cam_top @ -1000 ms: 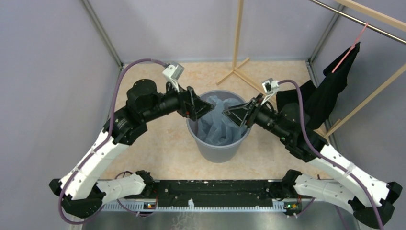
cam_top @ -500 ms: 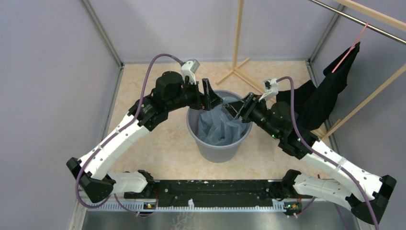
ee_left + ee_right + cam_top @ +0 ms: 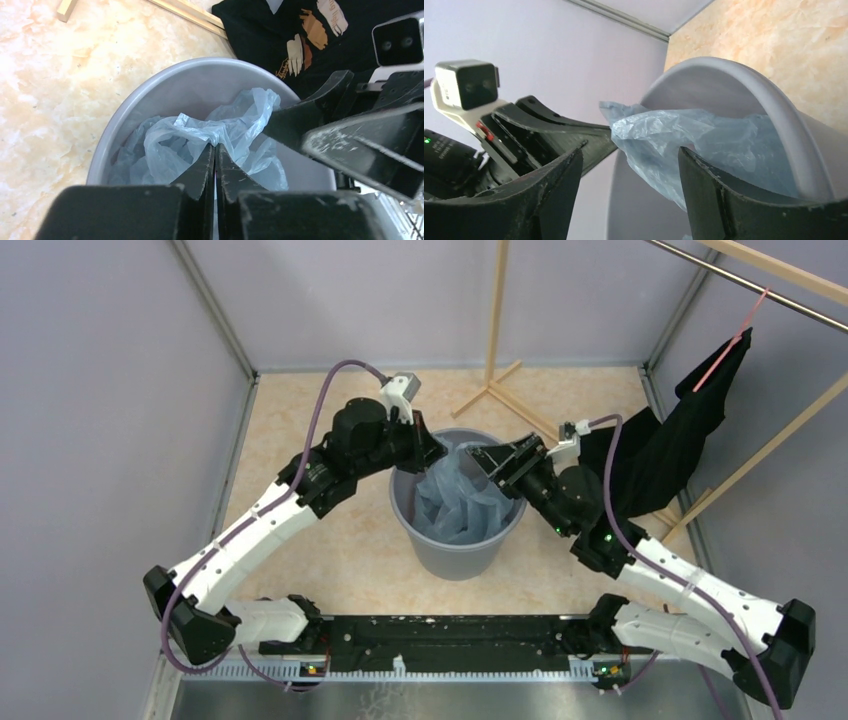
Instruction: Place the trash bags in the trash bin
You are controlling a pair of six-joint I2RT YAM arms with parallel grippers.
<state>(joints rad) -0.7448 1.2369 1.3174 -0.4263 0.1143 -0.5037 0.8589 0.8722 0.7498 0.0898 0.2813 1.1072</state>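
Fingers of the left gripper are pressed together, pinching a fold of the bag at their tips. That gripper hangs over the rim of the bin at about 10 o'clock, counting 12 as the side away from the arm bases. The bin stands upright at the middle of the table. The bag lies inside it, a crumpled light-blue film that fills most of the opening, with bare grey inner wall showing beside it at 9 o'clock. From the pinched fold a ridge of film stands up to about rim height at 11 to 12 o'clock, and the rest sags down into the bin. All the film in view lies within the rim. The right gripper sits over the rim at 1 o'clock with its fingers spread wide. The raised film shows between them in the wrist view, but I cannot tell whether they touch it. At 2 o'clock, behind the right arm, a black garment drapes from a wooden rack.
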